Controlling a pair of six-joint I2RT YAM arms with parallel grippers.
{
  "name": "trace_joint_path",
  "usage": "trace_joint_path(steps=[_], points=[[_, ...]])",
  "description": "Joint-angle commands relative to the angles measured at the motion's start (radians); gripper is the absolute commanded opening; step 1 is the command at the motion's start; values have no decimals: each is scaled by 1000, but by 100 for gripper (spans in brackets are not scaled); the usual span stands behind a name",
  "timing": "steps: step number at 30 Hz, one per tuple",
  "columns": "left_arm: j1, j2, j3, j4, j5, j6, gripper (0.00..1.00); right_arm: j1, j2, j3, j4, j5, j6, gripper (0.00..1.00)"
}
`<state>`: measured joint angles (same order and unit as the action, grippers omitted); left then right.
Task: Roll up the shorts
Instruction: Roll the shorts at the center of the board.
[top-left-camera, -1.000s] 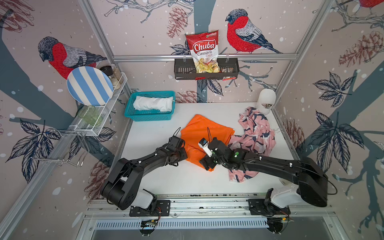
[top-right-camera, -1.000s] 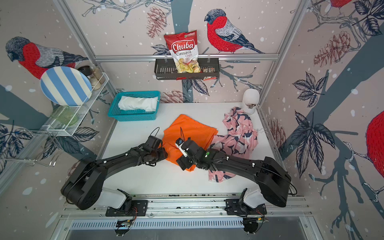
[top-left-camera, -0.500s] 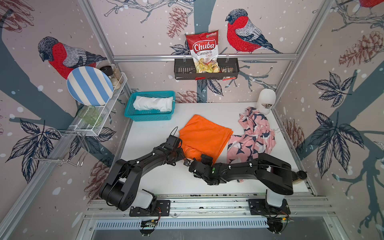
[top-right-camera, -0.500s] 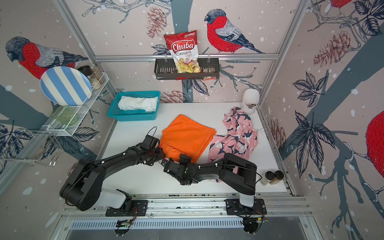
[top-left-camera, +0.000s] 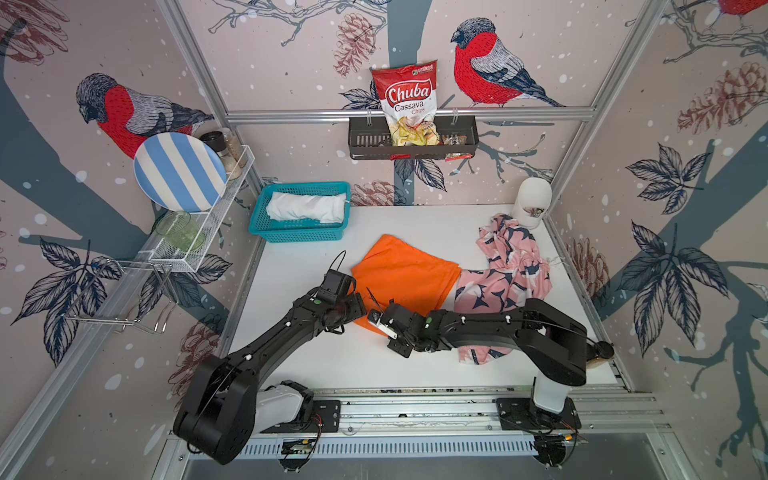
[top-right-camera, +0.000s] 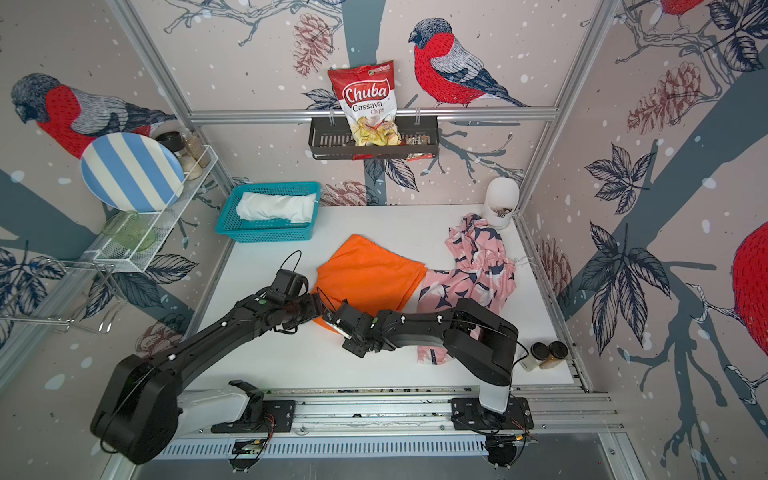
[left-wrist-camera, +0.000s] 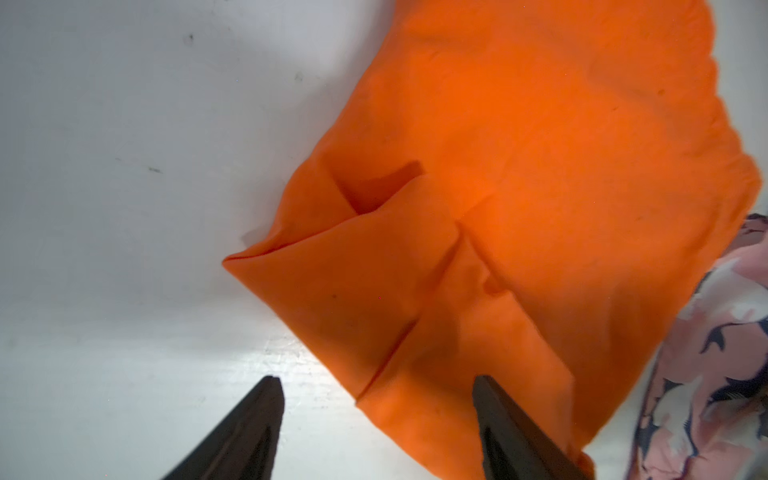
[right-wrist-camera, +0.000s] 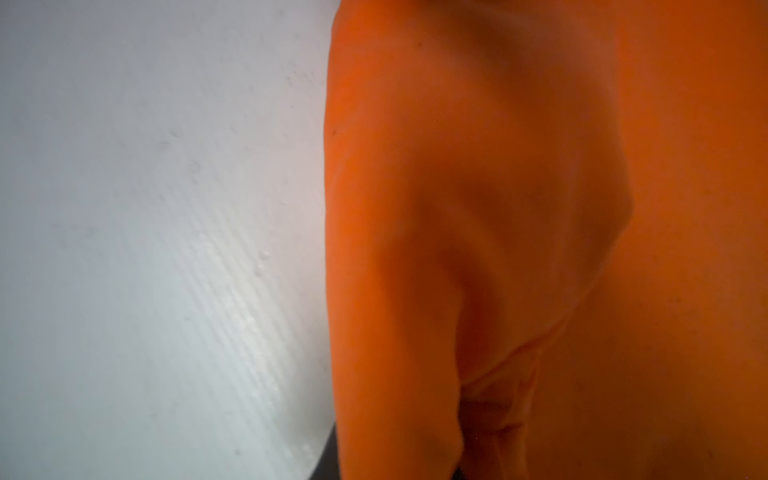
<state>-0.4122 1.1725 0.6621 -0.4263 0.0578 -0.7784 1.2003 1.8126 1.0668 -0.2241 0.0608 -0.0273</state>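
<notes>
Orange shorts (top-left-camera: 405, 274) lie spread mid-table, with the near-left corner folded over. Left gripper (left-wrist-camera: 376, 380) is released, jaws apart over that fold. Right gripper (top-left-camera: 376, 322) sits at the near edge, at puckered cloth, most likely pinching it. Risk: a one-sided pull would skew the roll or drag the adjoining pink patterned shorts (top-left-camera: 511, 270).

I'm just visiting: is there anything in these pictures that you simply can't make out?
- Right gripper: its own body covers the jaws in both top views, and the bright orange cloth shorts cover over half of the blurred right wrist view.
- Pink shorts with navy-and-white shapes: near part hidden under the right arm in both top views.
- Two small jars: labels too small in a top view.
</notes>
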Motion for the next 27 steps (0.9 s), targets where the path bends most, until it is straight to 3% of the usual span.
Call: trace_joint_path(steps=[1, 9, 16, 21, 27], points=[[5, -91, -32, -69, 25, -50, 79, -2, -2, 19, -13, -283, 148, 13], [5, -215, -102, -83, 87, -144, 80, -94, 5, -47, 190, -574, 349, 10], [4, -291, -83, -127, 51, -188, 80, -213, 40, -102, 337, -767, 471, 6], [4, -245, -77, -82, 75, -184, 71, -297, 83, -108, 413, -896, 544, 8], [4, -72, -23, -20, 21, -114, 62, -402, 160, -160, 529, -1023, 679, 12]])
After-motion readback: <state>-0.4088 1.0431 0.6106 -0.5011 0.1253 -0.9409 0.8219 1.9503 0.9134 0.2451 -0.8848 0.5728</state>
